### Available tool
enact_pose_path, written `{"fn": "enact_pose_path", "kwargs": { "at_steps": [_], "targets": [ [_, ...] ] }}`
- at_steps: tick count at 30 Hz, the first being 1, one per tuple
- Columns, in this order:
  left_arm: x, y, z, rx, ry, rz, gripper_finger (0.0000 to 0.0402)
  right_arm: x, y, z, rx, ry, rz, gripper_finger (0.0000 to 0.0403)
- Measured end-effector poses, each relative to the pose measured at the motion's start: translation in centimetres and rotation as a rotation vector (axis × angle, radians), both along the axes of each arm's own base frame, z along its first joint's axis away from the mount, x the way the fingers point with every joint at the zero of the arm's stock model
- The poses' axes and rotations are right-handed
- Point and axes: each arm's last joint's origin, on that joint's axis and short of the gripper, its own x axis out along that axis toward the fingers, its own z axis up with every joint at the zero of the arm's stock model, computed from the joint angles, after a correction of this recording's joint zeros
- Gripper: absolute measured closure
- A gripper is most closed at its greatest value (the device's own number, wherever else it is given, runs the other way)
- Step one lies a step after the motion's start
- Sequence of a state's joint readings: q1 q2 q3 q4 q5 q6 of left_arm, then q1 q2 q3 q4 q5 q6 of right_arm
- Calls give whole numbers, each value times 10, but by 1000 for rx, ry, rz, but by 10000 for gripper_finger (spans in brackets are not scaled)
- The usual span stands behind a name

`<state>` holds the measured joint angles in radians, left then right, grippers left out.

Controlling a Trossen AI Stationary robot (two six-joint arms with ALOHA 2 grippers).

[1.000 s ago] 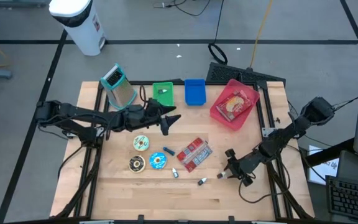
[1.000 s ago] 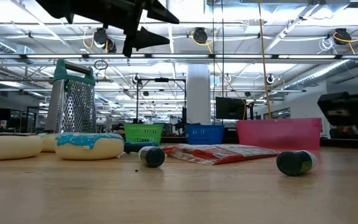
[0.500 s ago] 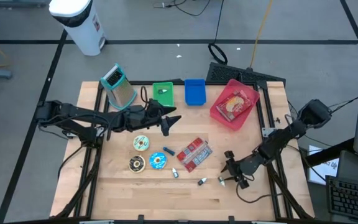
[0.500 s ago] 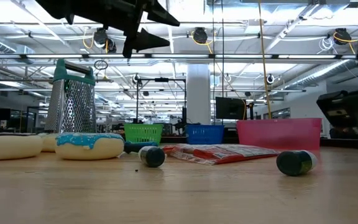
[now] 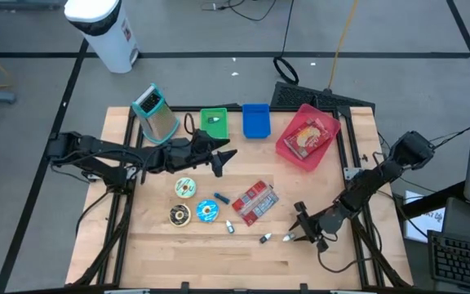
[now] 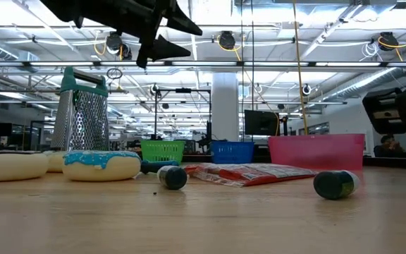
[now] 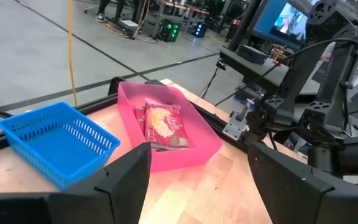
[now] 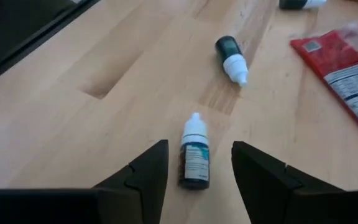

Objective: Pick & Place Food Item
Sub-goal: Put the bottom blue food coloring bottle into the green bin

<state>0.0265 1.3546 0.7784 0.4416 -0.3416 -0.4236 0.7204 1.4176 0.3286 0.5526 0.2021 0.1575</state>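
Small dropper bottle [image 8: 194,157] is lying flat on the wooden table [image 5: 186,245], nearer the front edge than the red snack packet [image 5: 254,201]; right gripper [image 8: 194,171] is straddling it, fingers parted, nothing gripped. Left gripper [image 7: 194,180] is hovering well beyond the packet, facing the pink bin [image 7: 185,146], fingers spread, empty.

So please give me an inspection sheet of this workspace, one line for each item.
Surface: wooden table, bare along the front edge.
Job's things: snack pack in the pink bin; red packet; three donuts.
Clutter: grater, green basket, blue basket, small dropper bottles.
Grippers: left gripper open, raised over the table; right gripper open, fingers either side of a bottle, not touching it.
Cables: yellow and black ones on the floor behind.
Surroundings: white bin, monitors.
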Motion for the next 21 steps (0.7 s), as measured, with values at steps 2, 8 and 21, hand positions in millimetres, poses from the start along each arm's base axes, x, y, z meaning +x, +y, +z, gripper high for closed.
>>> {"fn": "enact_pose_path", "kwargs": {
  "at_steps": [2,8,21],
  "targets": [
    [0,-1,0,-2,-1,-2,130,0,1,-3,4,17,15,236],
    [0,-1,0,-4,1,-2,130,4,4,-14,30,31,-4,238],
    [0,-1,0,-4,1,-1,130,6,1,-19,-18,38,6,313]
  ]
}}
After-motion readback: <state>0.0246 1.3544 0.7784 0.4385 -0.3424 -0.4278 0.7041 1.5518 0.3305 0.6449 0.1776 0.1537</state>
